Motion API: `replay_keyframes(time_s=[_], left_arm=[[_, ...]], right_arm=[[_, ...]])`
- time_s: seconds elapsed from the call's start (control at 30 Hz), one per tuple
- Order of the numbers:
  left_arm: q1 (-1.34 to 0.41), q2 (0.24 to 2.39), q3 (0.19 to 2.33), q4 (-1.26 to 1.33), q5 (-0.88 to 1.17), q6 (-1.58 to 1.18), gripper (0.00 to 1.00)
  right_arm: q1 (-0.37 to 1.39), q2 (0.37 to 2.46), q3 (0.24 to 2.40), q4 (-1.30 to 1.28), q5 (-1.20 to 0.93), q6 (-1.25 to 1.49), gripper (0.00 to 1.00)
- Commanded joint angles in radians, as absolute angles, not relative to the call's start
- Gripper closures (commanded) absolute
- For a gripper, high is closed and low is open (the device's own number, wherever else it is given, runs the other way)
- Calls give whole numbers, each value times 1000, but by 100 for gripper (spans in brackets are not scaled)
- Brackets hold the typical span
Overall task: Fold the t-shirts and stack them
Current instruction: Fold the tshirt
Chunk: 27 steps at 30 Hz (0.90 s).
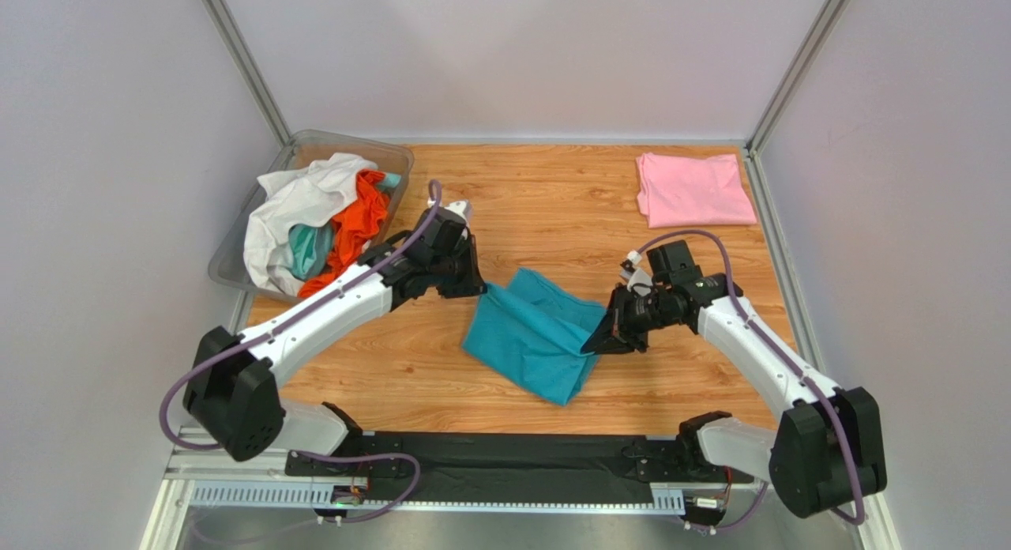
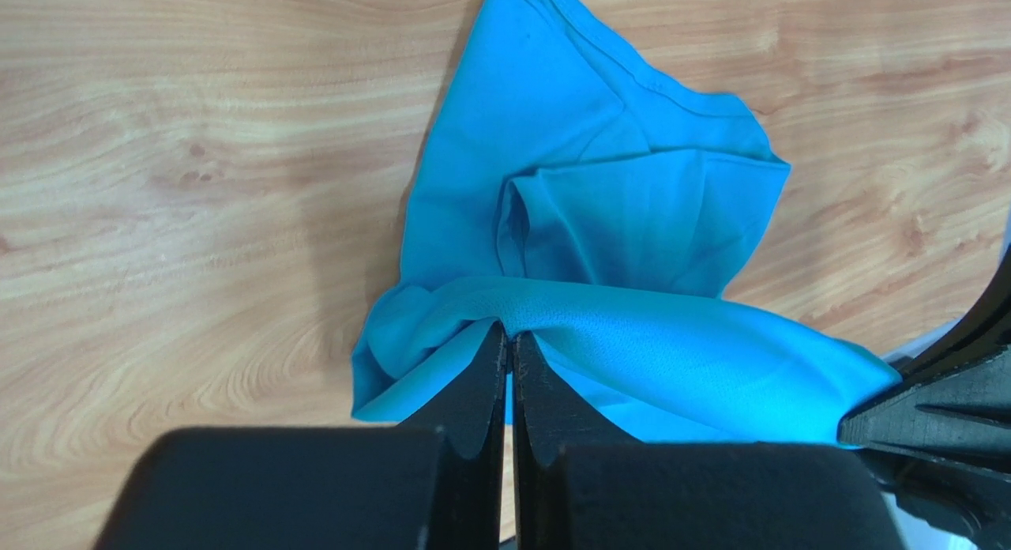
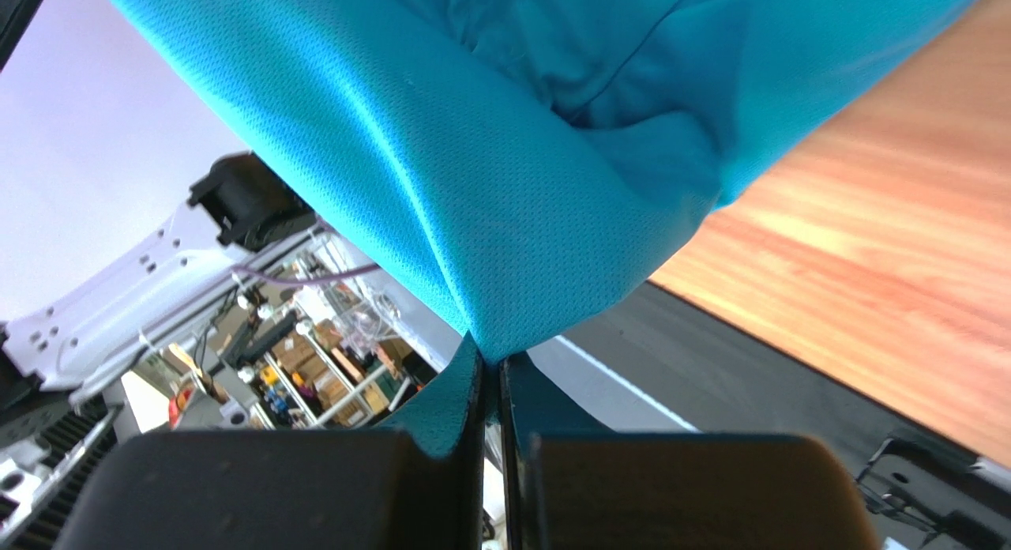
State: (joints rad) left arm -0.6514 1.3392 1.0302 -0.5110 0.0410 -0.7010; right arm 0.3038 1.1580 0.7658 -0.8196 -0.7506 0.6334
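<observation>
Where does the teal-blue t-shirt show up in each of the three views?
Top external: teal-blue t-shirt at the centre, just below the middle.
Left wrist: it fills the middle, its near edge pinched in the left gripper.
Right wrist: it spans the top, a fold pinched in the right gripper.
Shared landmark: the wooden tabletop, in all three.

Bright, even light falls from above; the pale walls are evenly lit. The overhead view is sharp, with faint, soft shadows on the wooden table around the teal-blue t-shirt. In the left wrist view a dim shadow lies left of the cloth. In the right wrist view the fabric shines, the wood glares pale and the background blurs.
</observation>
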Motion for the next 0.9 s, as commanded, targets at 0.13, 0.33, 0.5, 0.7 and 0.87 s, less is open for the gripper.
replay_keyframes(time_s=[0.13, 0.33, 0.5, 0.7, 0.87], left_arm=[[-644, 1544, 1189, -451, 12, -661, 100], [-643, 1679, 1264, -457, 2, -657, 100], [-635, 1762, 1318, -448, 9, -655, 96], [-618, 1830, 1385, -445, 34, -644, 63], [-617, 1793, 1394, -448, 77, -629, 8]], right_arm=[[232, 1259, 764, -675, -719, 609, 100], [173, 1377, 782, -592, -687, 575, 97], [111, 1494, 784, -522, -715, 561, 91], [69, 1594, 854, -491, -710, 518, 59], [57, 1540, 884, -520, -712, 512, 26]])
